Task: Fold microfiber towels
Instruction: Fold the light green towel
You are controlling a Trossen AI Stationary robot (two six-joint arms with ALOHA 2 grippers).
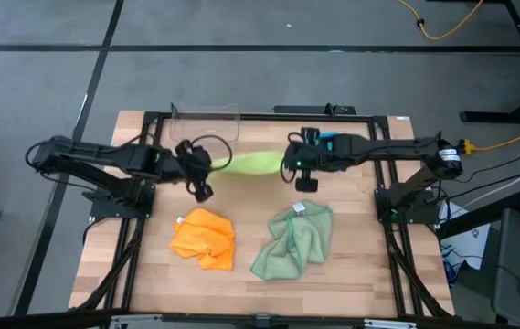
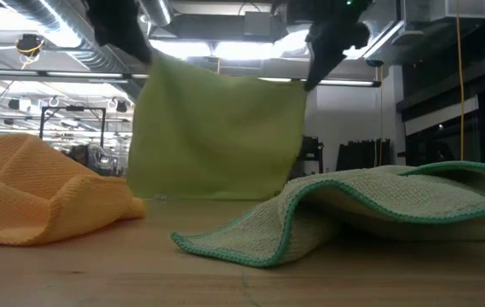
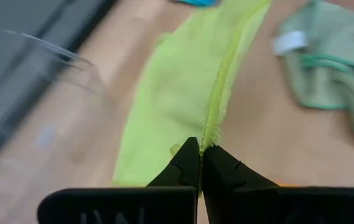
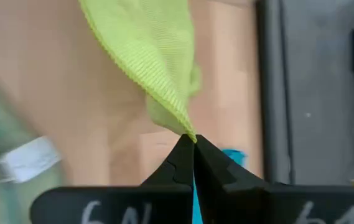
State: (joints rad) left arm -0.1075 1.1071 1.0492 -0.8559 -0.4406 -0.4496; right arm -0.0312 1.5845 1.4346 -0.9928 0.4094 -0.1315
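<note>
From above, the wooden table (image 1: 260, 279) fills the middle. The left gripper (image 1: 206, 164) and the right gripper (image 1: 289, 166) sit near the far side of the table, at about 12 o'clock from its middle. The lime green towel (image 1: 249, 163) stretches between them. Each gripper pinches one end, with its jaws closed tight on the cloth. The orange towel (image 1: 205, 238) lies crumpled at about 8 o'clock from the table's middle. The pale sage green towel (image 1: 294, 239) lies bunched at about 4 o'clock. A bit of the teal blue towel (image 1: 326, 142) peeks out by the right arm. The clear plastic bin (image 1: 205, 123) stands at the far edge, at about 11 o'clock.

From table height, the lime green towel (image 2: 216, 136) hangs like a flat sheet, held by its two top corners. Its bottom edge is close to the table; I cannot tell if it touches. The orange towel (image 2: 37, 192) is at 9 o'clock and the pale sage green towel (image 2: 370, 205) at 4 o'clock.

In the left wrist view, the left gripper (image 3: 200, 165) has its dark fingers (image 3: 186, 165) pressed together on the edge of the lime green towel (image 3: 177, 93).

In the right wrist view, the right gripper (image 4: 192, 155) has its jaws closed on a corner of the lime green towel (image 4: 145, 43).
</note>
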